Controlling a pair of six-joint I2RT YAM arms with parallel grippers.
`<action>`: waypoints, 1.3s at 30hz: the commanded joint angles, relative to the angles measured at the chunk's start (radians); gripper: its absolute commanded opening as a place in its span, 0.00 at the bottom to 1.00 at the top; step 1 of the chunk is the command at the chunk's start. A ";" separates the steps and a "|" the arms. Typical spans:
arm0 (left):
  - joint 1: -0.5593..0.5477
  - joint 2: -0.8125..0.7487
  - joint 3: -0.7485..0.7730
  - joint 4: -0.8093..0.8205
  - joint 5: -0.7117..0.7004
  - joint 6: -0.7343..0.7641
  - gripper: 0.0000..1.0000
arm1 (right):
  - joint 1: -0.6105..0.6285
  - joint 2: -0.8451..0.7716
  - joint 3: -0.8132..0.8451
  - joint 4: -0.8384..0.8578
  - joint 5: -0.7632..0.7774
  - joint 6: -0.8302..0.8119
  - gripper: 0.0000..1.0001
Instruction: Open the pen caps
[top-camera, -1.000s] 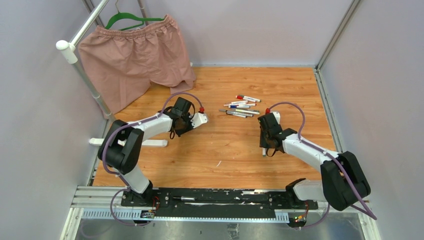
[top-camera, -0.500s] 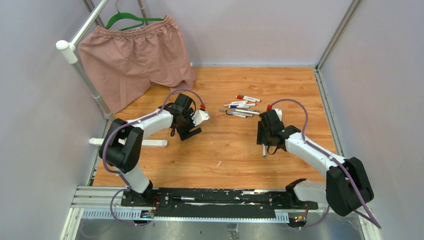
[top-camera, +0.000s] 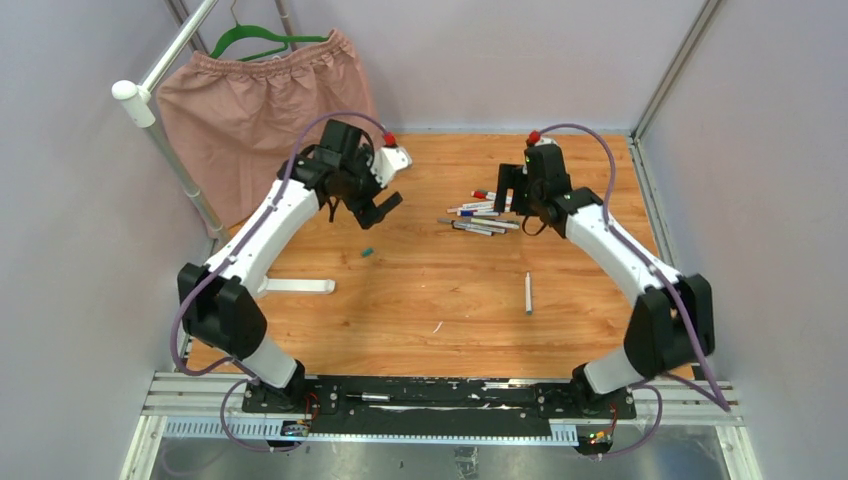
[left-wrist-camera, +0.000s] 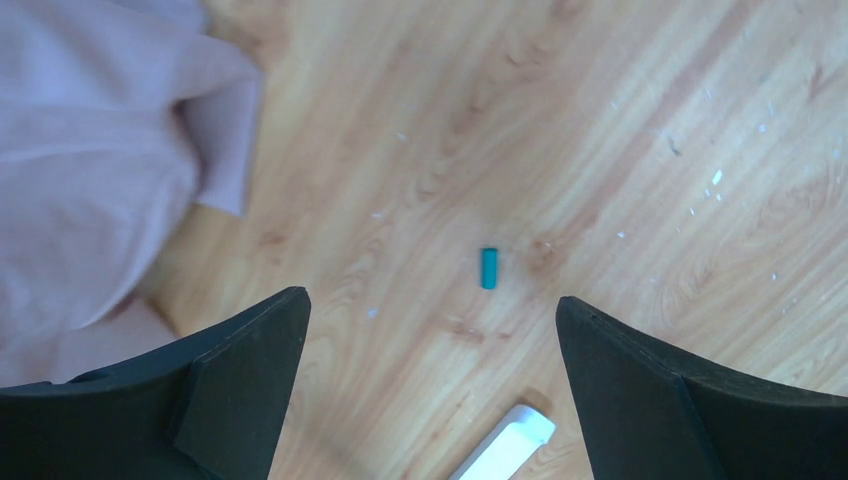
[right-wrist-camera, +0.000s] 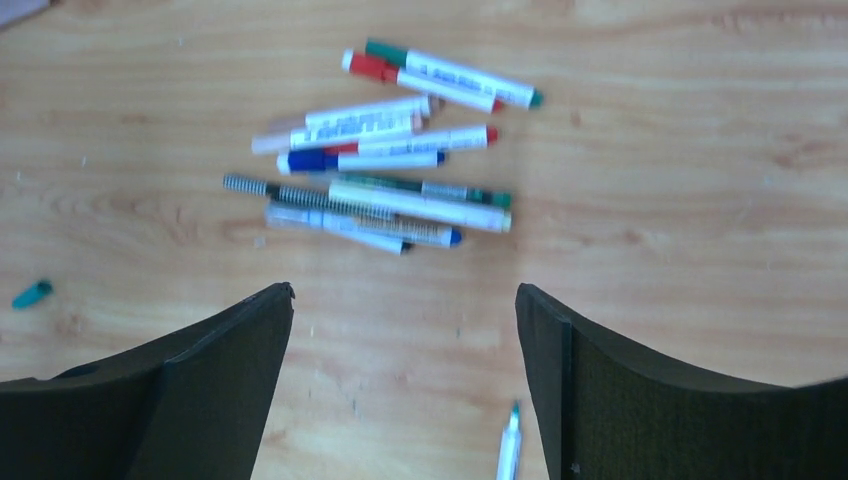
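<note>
Your left tool (top-camera: 375, 205) hangs over the upper left of the wooden bench (top-camera: 430, 330) with its jaws spread wide and nothing between them. In its wrist view the left tool (left-wrist-camera: 430, 300) frames bare wood, and a small teal pen cap (left-wrist-camera: 488, 268) lies alone just above the gap between the fingers (left-wrist-camera: 240, 390). From above, that cap (top-camera: 367, 252) sits left of centre, apart from every pen.

Your right tool (top-camera: 513, 190) is likewise spread and grasps nothing. It hovers at the upper middle, beside the pile of pens (top-camera: 482, 215). In the right wrist view the pile (right-wrist-camera: 385, 160) lies loose and crisscrossed in the upper half, with red, blue and green ends showing, well above the right tool (right-wrist-camera: 405, 290). One pen (top-camera: 528, 293) lies by itself right of centre, well below the pile; you see its teal tip at the bottom edge of the right wrist view (right-wrist-camera: 509, 445).

Pink shorts (top-camera: 260, 115) hang at the upper left, and a white bar (top-camera: 295, 286) lies near the left edge.
</note>
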 joint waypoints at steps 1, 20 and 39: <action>0.049 -0.045 0.139 -0.150 0.002 -0.100 1.00 | -0.076 0.206 0.164 0.060 -0.097 -0.068 0.88; 0.120 -0.162 -0.005 -0.170 0.053 -0.120 1.00 | -0.202 0.818 0.660 0.083 -0.340 -0.072 0.87; 0.120 -0.223 -0.026 -0.171 0.042 -0.121 1.00 | -0.121 0.713 0.351 0.125 -0.417 -0.026 0.68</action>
